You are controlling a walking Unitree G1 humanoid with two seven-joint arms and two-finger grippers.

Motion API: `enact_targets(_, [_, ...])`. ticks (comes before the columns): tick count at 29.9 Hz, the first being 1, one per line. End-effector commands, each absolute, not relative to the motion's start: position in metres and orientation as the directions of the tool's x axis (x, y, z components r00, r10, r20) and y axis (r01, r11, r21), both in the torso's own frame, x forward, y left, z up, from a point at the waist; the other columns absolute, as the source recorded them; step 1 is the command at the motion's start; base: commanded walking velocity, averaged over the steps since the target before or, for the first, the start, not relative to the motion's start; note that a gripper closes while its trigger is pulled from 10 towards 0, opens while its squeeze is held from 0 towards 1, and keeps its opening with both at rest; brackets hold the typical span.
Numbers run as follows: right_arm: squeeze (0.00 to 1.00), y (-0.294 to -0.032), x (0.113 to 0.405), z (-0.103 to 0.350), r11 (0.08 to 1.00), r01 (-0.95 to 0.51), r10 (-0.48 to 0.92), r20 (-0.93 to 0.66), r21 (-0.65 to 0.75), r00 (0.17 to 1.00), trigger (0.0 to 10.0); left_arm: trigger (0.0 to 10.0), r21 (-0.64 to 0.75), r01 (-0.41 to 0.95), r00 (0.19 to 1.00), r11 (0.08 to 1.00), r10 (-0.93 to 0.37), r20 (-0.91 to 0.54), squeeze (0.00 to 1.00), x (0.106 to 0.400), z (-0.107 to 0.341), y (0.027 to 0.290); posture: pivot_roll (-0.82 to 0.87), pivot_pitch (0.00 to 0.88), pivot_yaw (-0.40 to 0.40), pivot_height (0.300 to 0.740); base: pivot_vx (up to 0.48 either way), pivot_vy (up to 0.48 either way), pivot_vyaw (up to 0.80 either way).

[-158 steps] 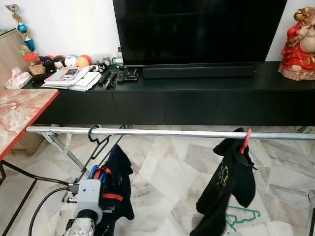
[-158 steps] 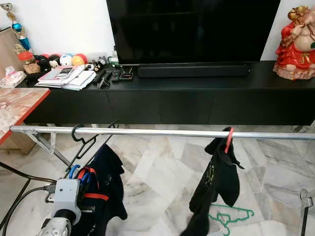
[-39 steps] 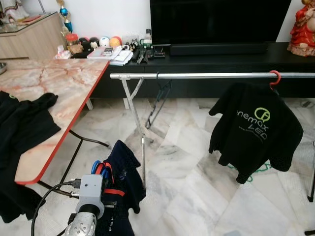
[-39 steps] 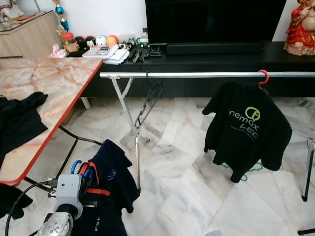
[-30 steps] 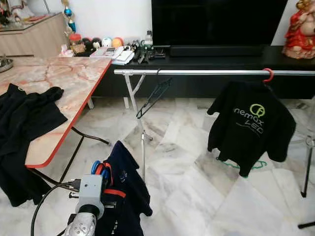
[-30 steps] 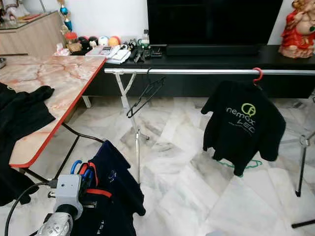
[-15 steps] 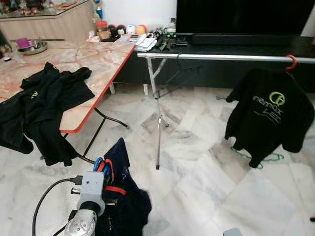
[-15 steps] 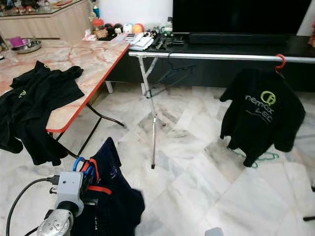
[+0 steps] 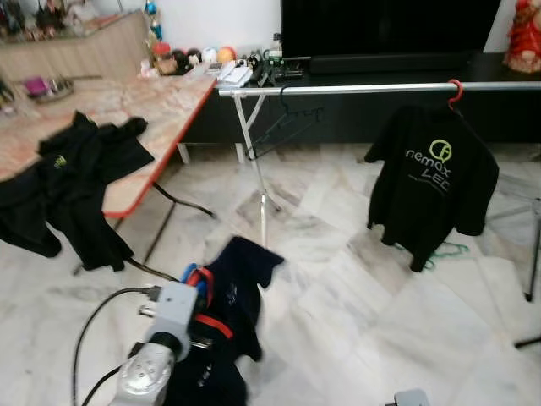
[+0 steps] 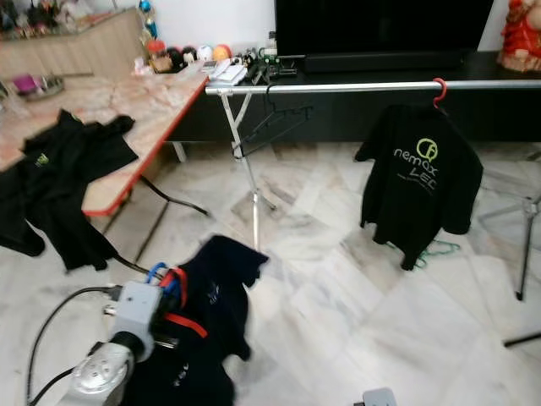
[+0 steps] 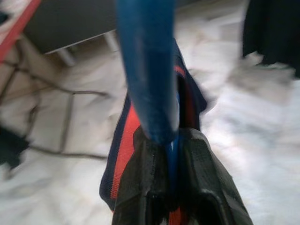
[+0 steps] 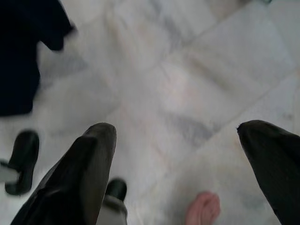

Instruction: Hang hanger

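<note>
- The left end effector (image 11: 168,164) sits low at about 7 o'clock in the head views, its two black fingers (image 11: 140,187) pressed together on the blue plastic hanger (image 11: 147,70).
- A dark navy garment with red and orange trim (image 9: 228,296) hangs on that hanger, draping below the wrist above the pale marble floor (image 9: 355,288).
- The right end effector (image 12: 178,159) points down at the floor, its black fingers (image 12: 89,159) spread wide apart with nothing between them.
- A horizontal silver metal clothes rail (image 9: 355,87) spans the scene at about 12 to 2 o'clock, resting on a folding metal stand (image 9: 254,161).
- An empty black wire hanger (image 9: 283,127) hangs from the rail near its left end.
- A black T-shirt with a green and white logo (image 9: 433,182) hangs from a red hanger hook (image 9: 456,90) towards 2 o'clock.
- A marble-patterned worktop with a red edge (image 9: 161,110) stands at 10 o'clock, with a black garment (image 9: 72,182) draped over its near edge.
- Behind the rail is a long black TV cabinet (image 9: 380,114).
</note>
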State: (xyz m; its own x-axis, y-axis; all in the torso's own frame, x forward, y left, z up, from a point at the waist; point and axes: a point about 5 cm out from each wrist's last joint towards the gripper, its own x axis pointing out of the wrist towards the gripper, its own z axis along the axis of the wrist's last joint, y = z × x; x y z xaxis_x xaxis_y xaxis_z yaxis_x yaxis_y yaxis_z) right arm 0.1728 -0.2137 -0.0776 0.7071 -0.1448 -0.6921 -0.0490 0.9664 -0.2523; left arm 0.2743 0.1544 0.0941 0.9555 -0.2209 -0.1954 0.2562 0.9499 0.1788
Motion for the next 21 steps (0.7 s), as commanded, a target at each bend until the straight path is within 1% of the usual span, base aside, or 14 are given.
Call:
enact_targets(1, [0.00,-0.212,0.172,-0.076,0.972,-0.007,-0.153,-0.656,-0.234,0.739,10.0,10.0,0.159,0.307,0.946,0.938,-0.283,-0.156,0.00,0.280,0.111,0.146,0.06,0.069,0.050,0.740,0.000,0.000,0.00])
enact_targets(4, [0.00,-0.210,0.173,-0.073,0.978,0.014,-0.143,-0.618,-0.208,0.773,10.0,10.0,0.168,0.368,0.925,0.915,-0.342,-0.166,0.00,0.284,0.116,0.139,0.05,0.068,0.055,0.740,0.000,0.000,0.00])
enact_targets(9, [0.00,-0.205,0.176,-0.066,0.984,0.001,-0.096,-0.527,-0.176,0.844,10.0,10.0,0.172,0.500,0.860,0.849,-0.463,-0.214,0.00,0.290,0.126,0.126,0.04,0.057,0.060,0.740,0.000,0.000,0.00])
enact_targets(11, [0.00,-0.203,0.176,-0.062,0.990,-0.004,-0.065,-0.479,-0.141,0.875,10.0,10.0,0.115,0.562,0.817,0.819,-0.528,-0.231,0.00,0.294,0.132,0.117,0.03,0.046,0.055,0.740,0.000,0.000,0.00])
enact_targets(12, [0.00,-0.203,0.176,-0.061,0.991,-0.006,-0.060,-0.475,-0.136,0.878,10.0,10.0,0.105,0.568,0.813,0.816,-0.536,-0.230,0.00,0.294,0.133,0.116,0.03,0.043,0.054,0.740,0.000,0.000,0.00])
enact_targets(13, [0.00,-0.202,0.219,-0.030,0.991,-0.015,-0.026,-0.295,-0.136,0.955,10.0,10.0,0.098,0.578,0.805,0.810,-0.547,-0.228,0.00,0.296,0.134,0.114,0.02,0.038,0.054,0.740,0.000,0.000,0.00])
enact_targets(14, [0.00,-0.201,0.246,-0.003,0.990,-0.025,0.004,-0.152,-0.138,0.988,10.0,10.0,0.094,0.585,0.800,0.805,-0.555,-0.227,0.00,0.296,0.135,0.112,0.02,0.035,0.052,0.740,0.000,0.000,0.00])
enact_targets(15, [0.00,-0.198,0.270,0.029,0.987,-0.041,0.043,0.007,-0.153,0.999,10.0,10.0,0.091,0.605,0.786,0.791,-0.575,-0.226,0.00,0.297,0.138,0.107,0.02,0.028,0.051,0.740,0.000,0.000,0.00])
enact_targets(19, [0.00,-0.192,0.267,0.031,0.986,-0.074,0.080,0.033,-0.153,0.996,10.0,10.0,0.072,0.632,0.764,0.771,-0.606,-0.221,0.00,0.299,0.143,0.098,0.01,0.017,0.049,0.740,0.000,0.000,0.00])
enact_targets(21, [0.00,-0.184,0.264,0.030,0.986,-0.129,0.135,0.051,-0.110,0.989,10.0,10.0,0.061,0.673,0.729,0.737,-0.648,-0.219,0.00,0.299,0.146,0.086,0.00,0.016,0.048,0.740,0.000,0.000,0.00])
